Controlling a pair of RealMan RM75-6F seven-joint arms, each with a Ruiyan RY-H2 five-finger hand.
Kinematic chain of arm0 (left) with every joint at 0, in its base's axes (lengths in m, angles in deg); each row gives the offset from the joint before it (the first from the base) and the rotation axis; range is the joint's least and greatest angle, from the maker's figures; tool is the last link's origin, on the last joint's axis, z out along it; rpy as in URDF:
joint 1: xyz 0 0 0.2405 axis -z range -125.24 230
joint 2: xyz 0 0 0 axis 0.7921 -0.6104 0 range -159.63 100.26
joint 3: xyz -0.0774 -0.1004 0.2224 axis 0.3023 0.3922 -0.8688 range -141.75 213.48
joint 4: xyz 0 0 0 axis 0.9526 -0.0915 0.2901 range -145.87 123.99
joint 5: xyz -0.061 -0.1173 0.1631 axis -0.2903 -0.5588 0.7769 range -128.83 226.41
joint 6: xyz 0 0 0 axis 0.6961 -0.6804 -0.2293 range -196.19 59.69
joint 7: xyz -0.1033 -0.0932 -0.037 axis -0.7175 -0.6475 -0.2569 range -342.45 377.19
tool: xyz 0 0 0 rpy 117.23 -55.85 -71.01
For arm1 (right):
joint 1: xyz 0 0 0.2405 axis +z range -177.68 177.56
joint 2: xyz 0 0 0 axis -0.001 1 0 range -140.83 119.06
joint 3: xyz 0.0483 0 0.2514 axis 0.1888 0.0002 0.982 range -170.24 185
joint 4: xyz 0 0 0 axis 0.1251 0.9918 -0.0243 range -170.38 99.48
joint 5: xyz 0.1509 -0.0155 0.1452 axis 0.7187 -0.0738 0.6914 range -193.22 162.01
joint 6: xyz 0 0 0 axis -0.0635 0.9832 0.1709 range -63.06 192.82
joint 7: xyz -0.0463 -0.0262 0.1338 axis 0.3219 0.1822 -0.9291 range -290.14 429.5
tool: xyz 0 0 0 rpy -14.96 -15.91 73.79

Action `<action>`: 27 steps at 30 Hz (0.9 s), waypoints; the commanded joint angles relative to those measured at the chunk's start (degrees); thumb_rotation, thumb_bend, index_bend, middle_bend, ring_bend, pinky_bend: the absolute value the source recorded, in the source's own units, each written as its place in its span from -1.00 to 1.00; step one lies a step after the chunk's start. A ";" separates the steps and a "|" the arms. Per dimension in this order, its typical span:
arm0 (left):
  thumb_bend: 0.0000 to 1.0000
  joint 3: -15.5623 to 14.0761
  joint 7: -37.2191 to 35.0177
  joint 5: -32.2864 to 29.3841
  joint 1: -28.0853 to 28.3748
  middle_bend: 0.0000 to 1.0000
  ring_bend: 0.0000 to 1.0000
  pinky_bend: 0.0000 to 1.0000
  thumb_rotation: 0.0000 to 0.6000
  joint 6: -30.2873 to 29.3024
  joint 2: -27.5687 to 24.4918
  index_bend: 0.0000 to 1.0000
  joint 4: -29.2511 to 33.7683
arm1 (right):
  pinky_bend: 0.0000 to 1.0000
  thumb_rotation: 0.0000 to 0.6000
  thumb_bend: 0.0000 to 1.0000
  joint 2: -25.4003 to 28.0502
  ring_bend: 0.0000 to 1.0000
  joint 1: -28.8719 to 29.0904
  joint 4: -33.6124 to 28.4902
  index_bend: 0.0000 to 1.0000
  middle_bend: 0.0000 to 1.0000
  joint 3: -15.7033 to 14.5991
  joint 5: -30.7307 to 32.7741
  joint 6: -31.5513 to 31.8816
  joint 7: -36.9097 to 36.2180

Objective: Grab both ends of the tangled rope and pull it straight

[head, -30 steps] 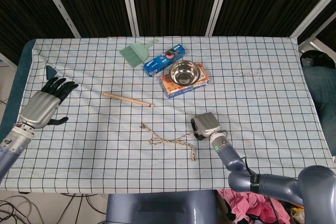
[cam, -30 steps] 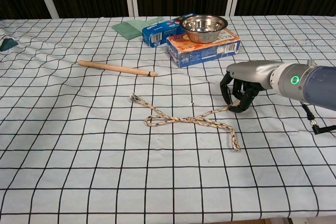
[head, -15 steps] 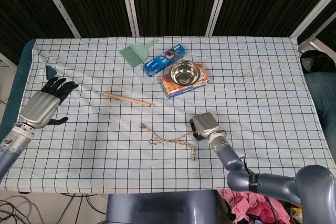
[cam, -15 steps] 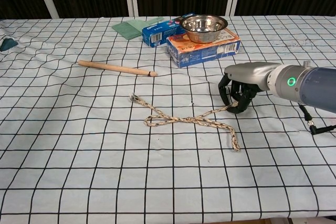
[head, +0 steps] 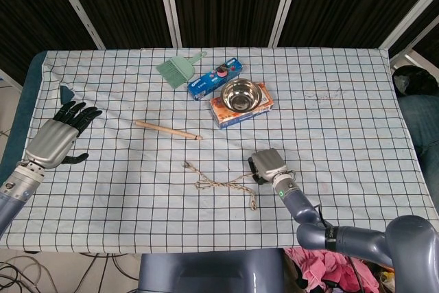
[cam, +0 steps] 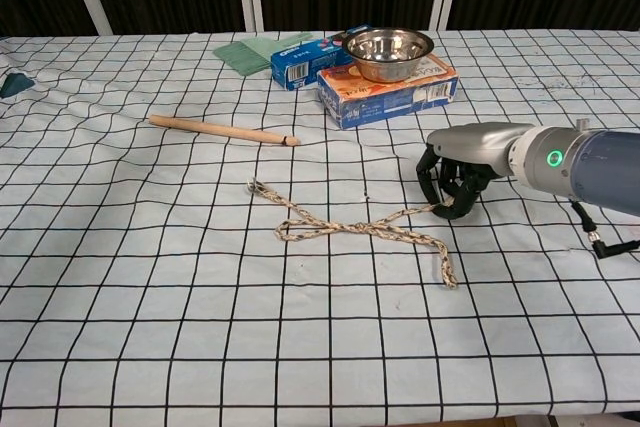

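A white tablecloth with a black grid [head: 343, 121] is covering the whole table. On it, the right hand [cam: 455, 179], silver-backed with dark fingers, is pressing down near the middle, its fingers curling around one end of the beige braided rope [cam: 345, 227]; the grip looks closed on the rope, though the contact itself is partly hidden. The rope is lying slack and crossed over itself just left of that hand, its far end trailing towards the wooden stick [head: 168, 130]. The left hand [head: 58, 138] is hovering well apart at the table's left edge, fingers spread and holding nothing. Further back, a steel bowl [cam: 388, 48] is sitting on an orange box [cam: 390, 93], touching a blue box [head: 214, 78], beside a green dustpan [head: 177, 70].
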 commanded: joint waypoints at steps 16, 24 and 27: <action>-0.69 1.23 6.59 -2.15 5.81 -0.73 -0.99 -0.94 1.00 8.85 3.24 -0.67 0.49 | 0.81 1.00 -0.18 0.94 1.00 -0.32 -1.08 0.22 0.66 0.44 -1.17 0.58 -1.38; -0.67 2.58 14.04 -7.66 13.53 -0.72 -1.00 -0.94 1.00 21.58 7.06 -0.60 0.42 | 0.81 1.00 -0.18 1.09 1.00 -0.57 -0.86 0.22 0.67 -0.15 -0.02 0.48 -1.09; -0.67 2.96 16.83 -10.37 16.13 -0.72 -1.00 -0.94 1.00 25.28 9.28 -0.58 -0.29 | 0.81 1.00 -0.18 1.26 1.00 -0.70 -0.98 0.22 0.67 -0.01 0.23 0.91 -1.14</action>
